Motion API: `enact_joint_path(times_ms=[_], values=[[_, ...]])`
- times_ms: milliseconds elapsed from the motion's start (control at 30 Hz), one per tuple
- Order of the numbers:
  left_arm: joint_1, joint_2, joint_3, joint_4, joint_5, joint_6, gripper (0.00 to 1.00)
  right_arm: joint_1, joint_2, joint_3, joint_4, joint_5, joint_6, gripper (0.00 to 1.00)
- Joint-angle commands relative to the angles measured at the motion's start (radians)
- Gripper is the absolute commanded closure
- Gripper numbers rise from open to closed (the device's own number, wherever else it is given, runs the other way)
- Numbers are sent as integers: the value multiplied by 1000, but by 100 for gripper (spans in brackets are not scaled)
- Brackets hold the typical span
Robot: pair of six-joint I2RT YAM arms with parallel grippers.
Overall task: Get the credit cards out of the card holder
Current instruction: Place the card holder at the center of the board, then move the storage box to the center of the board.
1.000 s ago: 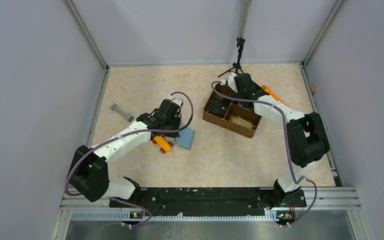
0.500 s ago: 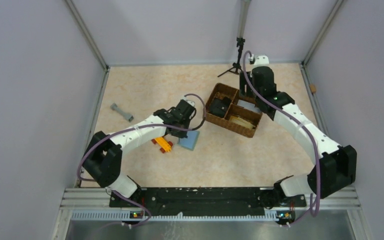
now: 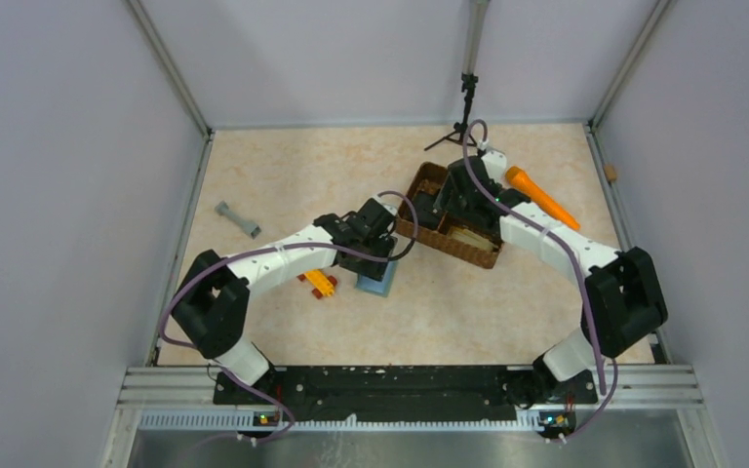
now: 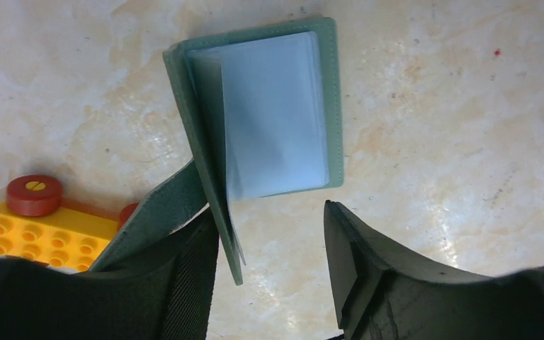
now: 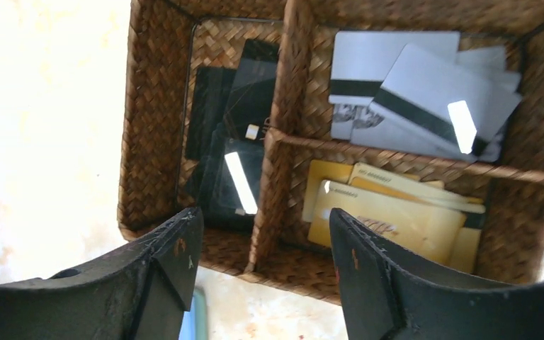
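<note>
Grey-green and spread open on the desk (image 4: pixel 439 142) beside a yellow brick toy (image 4: pixel 42 228), the card holder (image 4: pixel 276 106) lies under my left pincer (image 4: pixel 270 212), whose jaws have just parted from a tight close, one cover flap leaning on a finger (image 4: pixel 184 283). My right pincer (image 5: pixel 265 214) has swung back above the brown basket (image 5: pixel 154 106), apart and empty, over black, silver and gold cards (image 5: pixel 389 219). That reads as another pull starting, though whether the pale sleeves hold more I cannot tell.
</note>
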Motion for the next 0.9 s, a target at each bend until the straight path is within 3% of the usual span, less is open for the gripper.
enact_joint_path(times_ms=[0, 267, 467, 533, 567, 667, 867], values=[[-4, -62, -1, 62, 132, 17, 41, 24, 31, -14, 38, 38, 162, 35], [-1, -80, -48, 145, 338, 21, 41, 16, 130, -5, 56, 91, 164, 42], [13, -33, -42, 145, 391, 23, 40, -21, 180, 13, 70, 64, 153, 71], [26, -10, -44, 155, 401, 25, 41, -44, 156, -8, 66, 84, 175, 92], [31, -2, -47, 167, 411, 25, 41, -57, 134, -31, 72, 91, 184, 94], [46, 27, -40, 192, 429, 29, 41, -106, 68, -119, 114, 89, 178, 97], [72, 87, -20, 210, 444, 35, 42, -148, -47, -220, 11, 182, 215, 100]])
